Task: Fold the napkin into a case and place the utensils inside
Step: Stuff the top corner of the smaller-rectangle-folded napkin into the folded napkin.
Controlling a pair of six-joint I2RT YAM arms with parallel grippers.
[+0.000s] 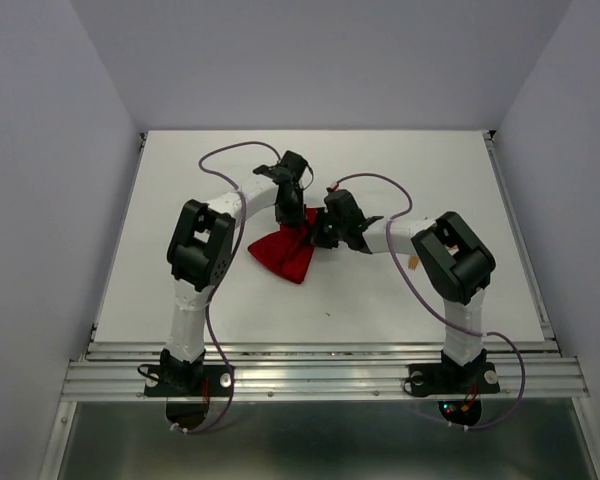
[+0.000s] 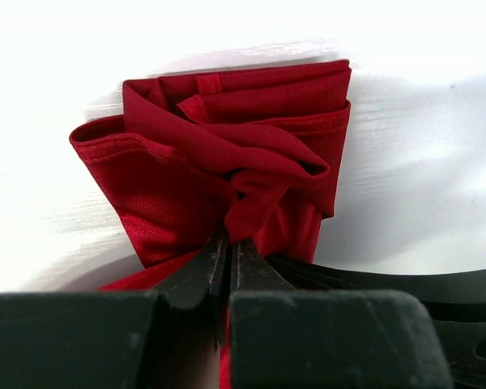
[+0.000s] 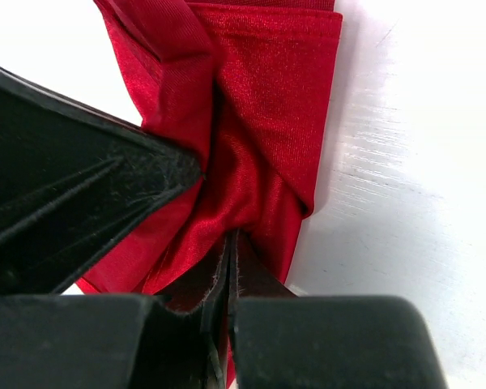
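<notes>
The red napkin (image 1: pixel 283 256) lies bunched and partly folded at the middle of the table, with layered folds in the left wrist view (image 2: pixel 227 154). My left gripper (image 1: pixel 293 222) is at its middle and is shut on a pinch of the cloth (image 2: pixel 231 241). Right beside it, my right gripper (image 1: pixel 321 236) is shut on the napkin's right edge (image 3: pixel 233 237). The two grippers nearly touch. A small piece of an orange utensil (image 1: pixel 412 262) shows by the right arm's elbow; the rest of the utensils is hidden.
The white table (image 1: pixel 180 190) has purple-grey walls on three sides and a metal rail (image 1: pixel 320 375) along the near edge. In the right wrist view the left gripper's black body (image 3: pixel 73 211) fills the left side.
</notes>
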